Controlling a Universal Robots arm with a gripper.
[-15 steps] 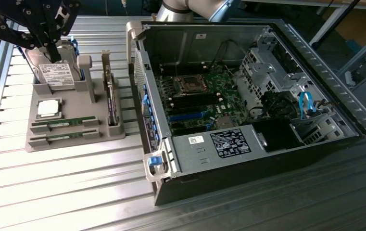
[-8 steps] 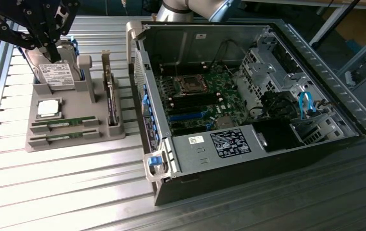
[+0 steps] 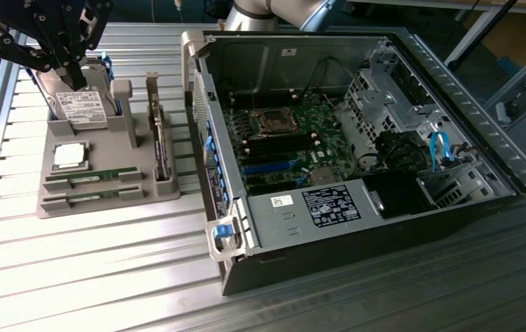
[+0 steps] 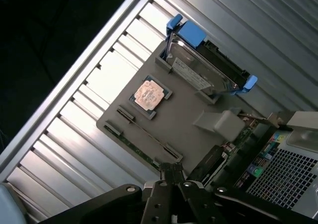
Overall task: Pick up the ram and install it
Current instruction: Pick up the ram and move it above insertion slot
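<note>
Closed empty jaws above tray (image 3: 119, 153), ram (image 3: 92, 176) slotted

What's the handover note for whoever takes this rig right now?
Gripper: shut, holding nothing, raised over the grey parts holder; in the exterior view it sits by the hard drive.
Ram: two sticks lie side by side in the holder's slots, the first ram stick and the second ram stick, next to the processor.
Computer case: open, motherboard exposed.
Done: nothing picked.
Left: grasp a stick and install it in the case.
</note>
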